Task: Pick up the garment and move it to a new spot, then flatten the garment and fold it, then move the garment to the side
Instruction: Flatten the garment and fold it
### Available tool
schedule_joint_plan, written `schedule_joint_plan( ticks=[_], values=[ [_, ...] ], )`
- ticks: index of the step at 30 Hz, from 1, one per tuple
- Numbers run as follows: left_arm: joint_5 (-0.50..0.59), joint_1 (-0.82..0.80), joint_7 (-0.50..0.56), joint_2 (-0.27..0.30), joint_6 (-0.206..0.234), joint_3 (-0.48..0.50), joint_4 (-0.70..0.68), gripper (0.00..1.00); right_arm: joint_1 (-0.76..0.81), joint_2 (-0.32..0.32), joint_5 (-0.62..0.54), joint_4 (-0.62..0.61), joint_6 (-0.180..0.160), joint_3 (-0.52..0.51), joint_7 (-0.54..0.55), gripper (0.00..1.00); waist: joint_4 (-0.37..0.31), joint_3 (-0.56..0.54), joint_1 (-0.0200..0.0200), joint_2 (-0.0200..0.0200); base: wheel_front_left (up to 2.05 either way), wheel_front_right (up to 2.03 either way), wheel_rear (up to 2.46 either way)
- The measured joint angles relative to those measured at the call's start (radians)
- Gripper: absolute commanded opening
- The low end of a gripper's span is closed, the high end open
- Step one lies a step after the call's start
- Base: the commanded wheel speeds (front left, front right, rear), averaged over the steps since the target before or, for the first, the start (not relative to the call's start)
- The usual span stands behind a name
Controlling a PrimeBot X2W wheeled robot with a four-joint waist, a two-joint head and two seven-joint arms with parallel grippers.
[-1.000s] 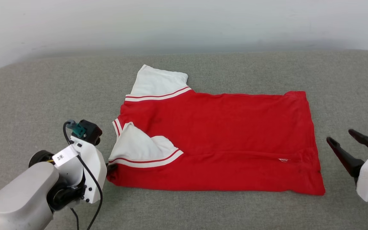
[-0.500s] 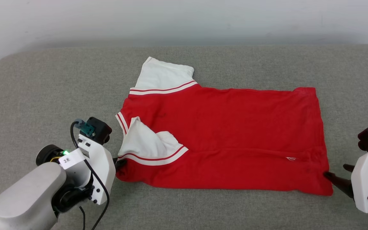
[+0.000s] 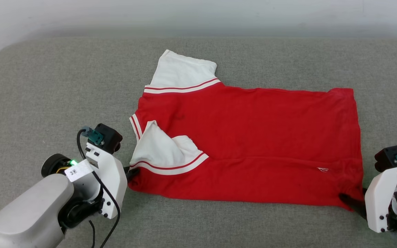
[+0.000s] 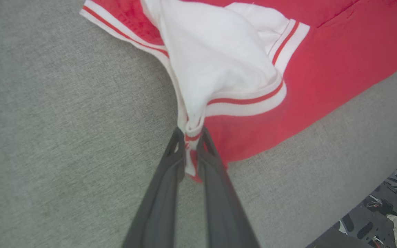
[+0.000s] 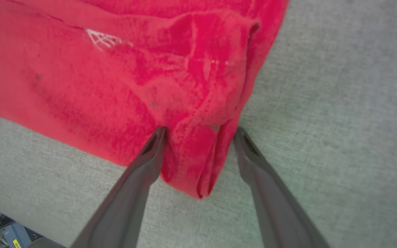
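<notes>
Right pincer [image 5: 200,131] moved to lower-right corner of the garment [image 3: 253,137], fingers spread astride the hem, left pincer [image 4: 191,132] pinching lower-left sleeve edge, grey surface [image 3: 57,86]

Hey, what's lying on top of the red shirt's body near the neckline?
A white sleeve with striped trim is folded onto the red body of the garment. The fabric beneath that sleeve is covered.
</notes>
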Motion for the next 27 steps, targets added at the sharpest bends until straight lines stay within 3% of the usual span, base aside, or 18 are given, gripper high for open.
schedule_joint_plan(
  ticks=[1,2,3,14,21,27],
  values=[
    [-0.001,0.003,-0.003,0.000,0.000,0.000,0.002,0.00,-0.004,-0.001,0.002,0.009,0.000,0.013,-0.015,0.49,-0.001,-0.002,0.0000,0.0000,0.00,0.00,0.00],
    [-0.003,0.007,-0.005,0.000,0.000,0.000,0.004,0.00,-0.005,-0.004,0.006,0.013,0.000,0.027,-0.027,0.18,-0.002,-0.005,0.0000,0.0000,0.00,0.00,0.00],
    [-0.008,0.014,-0.006,0.001,0.003,0.000,0.007,0.00,-0.006,-0.006,0.016,0.016,0.000,0.037,-0.045,0.00,-0.005,-0.009,0.0000,0.0001,0.00,0.00,0.00],
    [-0.040,0.088,-0.023,0.042,0.018,0.004,-0.024,0.00,0.003,-0.077,0.081,-0.035,0.001,0.095,-0.189,0.00,-0.031,-0.091,0.0000,0.0001,0.00,0.00,0.00],
    [-0.067,0.171,-0.027,0.095,0.062,0.004,-0.120,0.00,0.085,-0.133,0.109,-0.122,0.001,0.064,-0.205,0.00,-0.033,-0.142,0.0000,0.0001,0.00,0.00,0.00],
    [-0.089,0.224,-0.032,0.112,0.095,0.000,-0.156,0.00,0.142,-0.136,0.110,-0.150,0.001,0.029,-0.178,0.00,-0.032,-0.139,0.0000,0.0001,0.00,0.00,0.00]
  ],
)
